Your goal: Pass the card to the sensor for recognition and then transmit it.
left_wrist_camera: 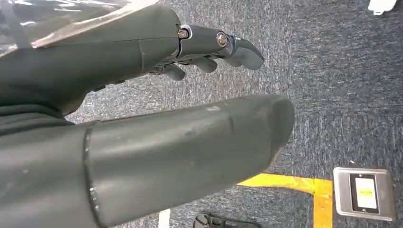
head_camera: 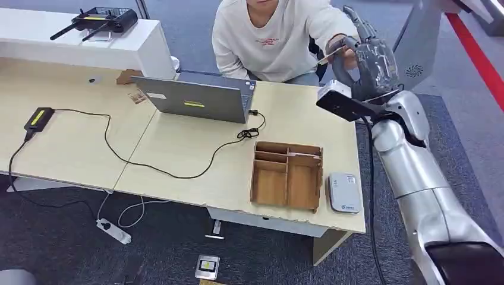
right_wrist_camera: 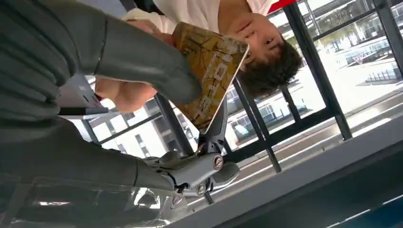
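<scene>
The right robot hand (head_camera: 364,56) is raised in the upper right of the head view, beyond the far edge of the bench (head_camera: 196,160), in front of a seated person (head_camera: 276,35) in a pale sweatshirt. A card (right_wrist_camera: 209,71) with a yellow-brown printed face is pinched between the thick thumb (right_wrist_camera: 157,71) and a darker finger of that robot hand, as seen in the upper middle of the right wrist view. The person's hand (right_wrist_camera: 124,92) is seen just beside the thumb, close to the card; whether it touches the card cannot be told. In the head view the card appears edge-on as a thin pale strip at the top right, at the person's raised hand.

The left robot hand (left_wrist_camera: 209,50) is seen in the left wrist view over grey carpet (left_wrist_camera: 332,71), with nothing in it; its fingers are lightly curled and apart from the thumb.

On the bench, a small white sensor (head_camera: 344,192) lies in the lower right of the head view, just beside an open wooden box (head_camera: 287,176) with compartments. A grey laptop (head_camera: 199,98) stands near the middle top, with a black cable (head_camera: 148,163) trailing across the bench to a small black device (head_camera: 38,119) at the left.
</scene>
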`<state>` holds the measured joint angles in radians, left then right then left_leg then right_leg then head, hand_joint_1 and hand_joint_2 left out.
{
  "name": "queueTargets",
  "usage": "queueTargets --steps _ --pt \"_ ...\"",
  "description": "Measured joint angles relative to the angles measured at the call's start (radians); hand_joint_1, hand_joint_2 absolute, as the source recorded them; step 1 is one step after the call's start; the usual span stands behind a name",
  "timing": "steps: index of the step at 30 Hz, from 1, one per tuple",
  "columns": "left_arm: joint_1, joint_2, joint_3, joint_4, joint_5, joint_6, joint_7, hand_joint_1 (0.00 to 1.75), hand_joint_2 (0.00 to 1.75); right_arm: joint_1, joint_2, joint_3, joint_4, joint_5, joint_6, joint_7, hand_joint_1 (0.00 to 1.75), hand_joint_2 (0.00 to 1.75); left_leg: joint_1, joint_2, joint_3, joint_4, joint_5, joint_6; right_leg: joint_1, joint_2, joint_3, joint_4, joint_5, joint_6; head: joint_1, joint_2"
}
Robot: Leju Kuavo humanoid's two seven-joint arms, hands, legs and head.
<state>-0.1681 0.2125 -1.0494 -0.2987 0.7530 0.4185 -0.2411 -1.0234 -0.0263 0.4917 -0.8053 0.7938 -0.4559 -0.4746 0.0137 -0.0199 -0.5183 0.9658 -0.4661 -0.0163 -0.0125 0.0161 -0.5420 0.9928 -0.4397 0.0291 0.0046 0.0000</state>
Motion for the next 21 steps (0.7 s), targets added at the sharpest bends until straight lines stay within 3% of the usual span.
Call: queueTargets --steps 21 --pt "0.004 -0.027 0.001 0.034 0.007 0.003 -0.023 0.0 0.0 -0.013 0.021 0.015 0.071 -0.049 -0.006 -0.009 1.75 1.75 0.0 0.0 0.0 0.0 0.0 0.0 0.0 0.0 0.0 0.0 0.0 0.0 0.0 0.0"
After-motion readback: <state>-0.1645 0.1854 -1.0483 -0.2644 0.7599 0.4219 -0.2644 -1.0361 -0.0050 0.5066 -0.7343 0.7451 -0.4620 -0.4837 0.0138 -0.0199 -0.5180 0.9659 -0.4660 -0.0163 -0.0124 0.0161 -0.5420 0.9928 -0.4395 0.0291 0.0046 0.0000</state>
